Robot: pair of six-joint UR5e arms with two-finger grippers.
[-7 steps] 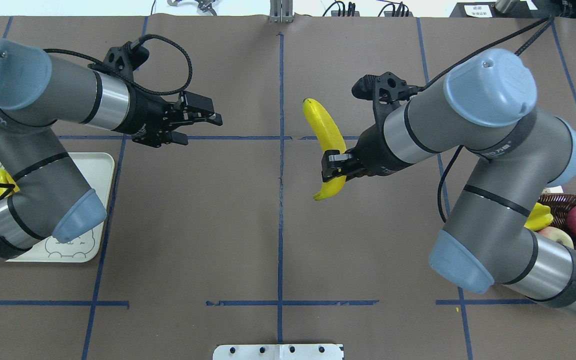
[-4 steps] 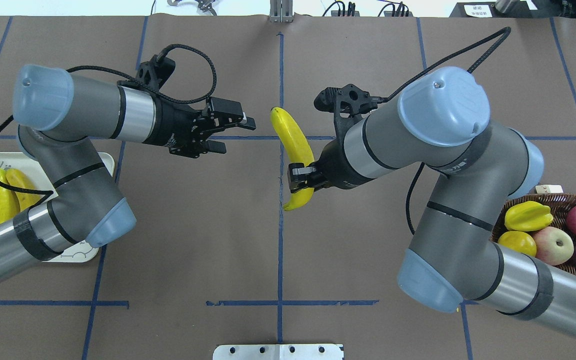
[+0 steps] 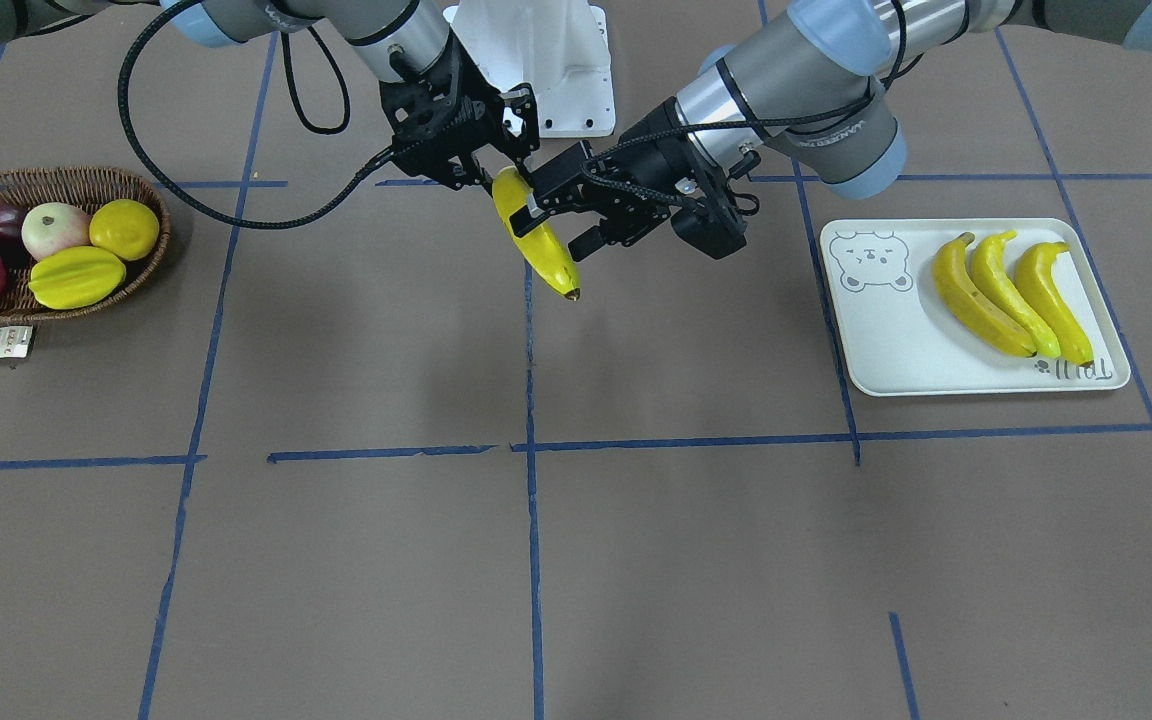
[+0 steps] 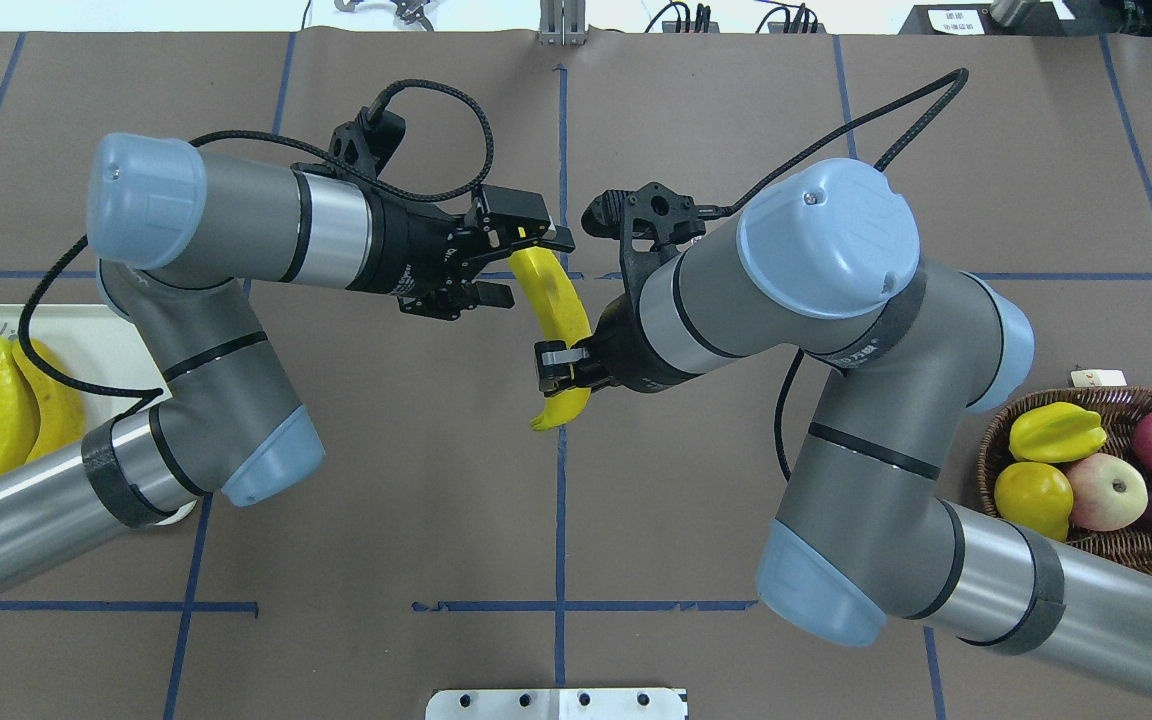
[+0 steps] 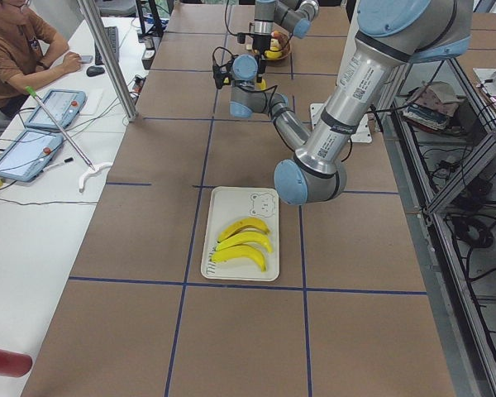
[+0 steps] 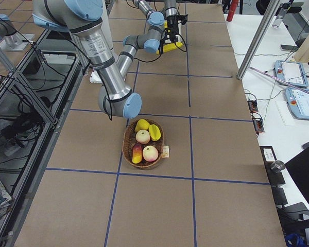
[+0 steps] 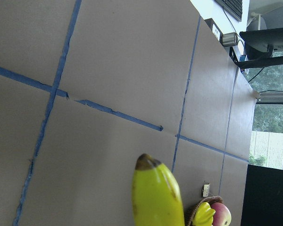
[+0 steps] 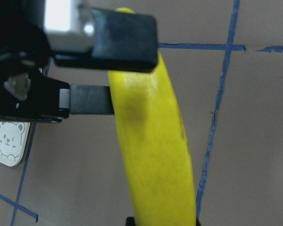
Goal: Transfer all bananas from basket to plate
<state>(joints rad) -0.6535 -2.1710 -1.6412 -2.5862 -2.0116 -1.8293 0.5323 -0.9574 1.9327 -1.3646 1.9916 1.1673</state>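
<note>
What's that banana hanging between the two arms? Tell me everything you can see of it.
The banana is long, curved, smooth and bright yellow, with a dark tip at one end. It hangs in the air above the middle of the brown table. The right gripper is shut on it near one end; the open left gripper straddles the other end, though whether it touches is unclear.

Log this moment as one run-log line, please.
right gripper: shut on long curved yellow banana, aloft | left gripper: open around its far end | pale rectangular bear-print plate: three bananas | brown wicker basket: no bananas seen
</note>
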